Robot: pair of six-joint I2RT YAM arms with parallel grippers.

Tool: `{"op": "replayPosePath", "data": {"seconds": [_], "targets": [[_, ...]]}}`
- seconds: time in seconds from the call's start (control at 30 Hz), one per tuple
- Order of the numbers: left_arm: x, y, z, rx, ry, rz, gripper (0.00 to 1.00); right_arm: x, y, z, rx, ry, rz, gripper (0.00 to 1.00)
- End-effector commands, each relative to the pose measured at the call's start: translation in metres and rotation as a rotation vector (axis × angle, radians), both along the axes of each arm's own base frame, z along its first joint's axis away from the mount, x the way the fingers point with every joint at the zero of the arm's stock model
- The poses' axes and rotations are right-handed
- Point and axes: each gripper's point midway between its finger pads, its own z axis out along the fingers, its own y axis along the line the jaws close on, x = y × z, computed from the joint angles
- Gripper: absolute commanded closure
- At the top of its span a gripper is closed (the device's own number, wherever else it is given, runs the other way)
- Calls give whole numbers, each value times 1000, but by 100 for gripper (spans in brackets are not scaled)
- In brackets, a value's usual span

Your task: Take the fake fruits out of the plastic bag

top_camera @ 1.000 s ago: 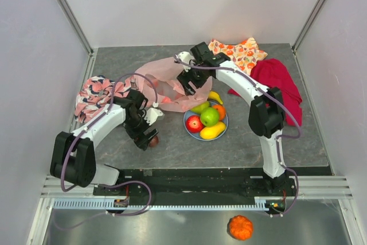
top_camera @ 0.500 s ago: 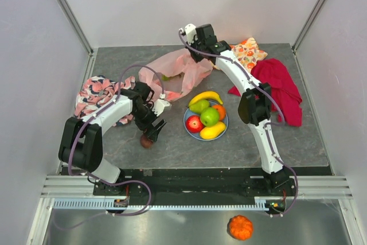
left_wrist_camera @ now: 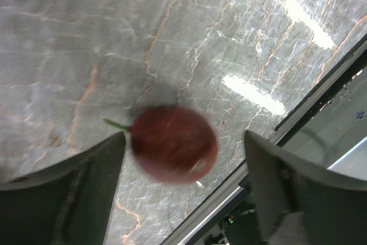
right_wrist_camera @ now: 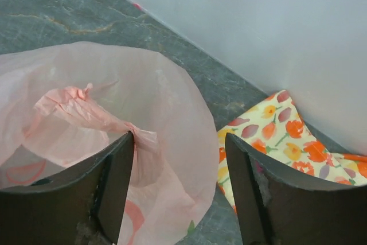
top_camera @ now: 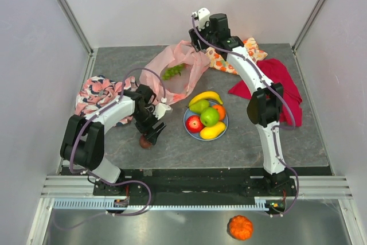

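Note:
The pink plastic bag [top_camera: 172, 73] lies at the back middle of the table, its top lifted toward my right gripper [top_camera: 196, 44]. Green grapes [top_camera: 173, 72] show on it. In the right wrist view my gripper [right_wrist_camera: 179, 142] is open, and a bunched handle of the bag [right_wrist_camera: 86, 107] rests against its left finger. My left gripper [top_camera: 150, 129] is open and low over the table, with a dark purple fruit [left_wrist_camera: 175, 150] lying between its fingers; the fruit [top_camera: 146, 141] also shows from above. The blue plate [top_camera: 188, 125] holds a banana [top_camera: 205, 96], pear, orange, red apple and green apple [top_camera: 209, 116].
A pink-and-black cloth [top_camera: 94, 93] lies at the left. A fruit-print cloth [top_camera: 243, 53] and a red cloth [top_camera: 278, 84] lie at the back right. The table's front edge [left_wrist_camera: 298, 124] runs close by the purple fruit. An orange pumpkin [top_camera: 240, 227] sits below the table.
My right gripper has risen and moved back, drawing the bag's top up; the grapes now show. My left gripper has begun to close around the purple fruit.

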Motion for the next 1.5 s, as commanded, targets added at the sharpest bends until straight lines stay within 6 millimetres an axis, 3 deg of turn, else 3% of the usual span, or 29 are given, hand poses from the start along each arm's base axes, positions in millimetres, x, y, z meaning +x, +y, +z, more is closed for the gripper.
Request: {"op": "replayPosePath", "data": {"seconds": [0.0,0.07,0.1,0.17,0.2,0.27,0.3,0.4,0.43,0.47,0.5,0.57,0.6,0.67,0.7,0.73,0.83,0.9,1.0,1.03,1.2,1.37,1.47], "targets": [[-14,0,-9,14,64,-7,22,-10,-8,57,76,-81,-59,25],[-17,2,-10,23,70,-6,31,-15,-15,59,71,-74,-65,25],[-17,2,-9,25,71,-8,37,-22,-17,75,87,-91,-62,24],[-18,3,-5,25,79,-11,51,-30,-25,79,90,-82,-68,24],[-19,3,-4,23,83,-12,61,-38,-29,96,100,-105,-65,24],[-19,-1,3,6,93,-16,72,-44,-36,99,94,-100,-64,24],[-19,-3,6,-4,99,-14,86,-51,-42,108,95,-110,-67,24],[-13,-14,24,-54,85,-1,98,-66,-51,122,90,-126,-63,23],[-7,-18,33,-74,66,8,98,-69,-54,113,80,-107,-65,23],[-3,-19,37,-71,51,18,96,-71,-56,110,74,-98,-67,23],[2,-19,47,-63,31,28,69,-75,-59,105,68,-84,-71,23],[4,-8,56,-1,26,73,32,-78,-61,98,64,-62,-73,23],[-9,-1,61,30,66,71,1,-81,-63,92,63,-43,-77,22],[-25,12,70,54,58,26,1,-84,-63,88,67,-27,-74,22],[-40,20,66,72,76,4,1,-85,-64,82,63,-11,-74,22],[-41,30,67,100,14,-17,1,-85,-64,80,70,-4,-74,22],[-56,49,52,175,30,-22,1,-87,-60,72,73,20,-59,22],[-65,51,43,188,67,-7,1,-87,-57,68,74,32,-53,22],[-64,61,25,235,51,2,1,-86,-56,64,82,47,-50,22],[-54,57,21,222,3,9,1,-86,-55,63,85,49,-45,21],[-50,38,2,169,85,36,1,-85,-50,56,98,74,-35,21],[-39,23,-9,129,60,20,1,-88,-51,51,95,87,-35,21],[-44,32,-24,193,92,27,1,-90,-52,49,93,91,-35,21]]}}
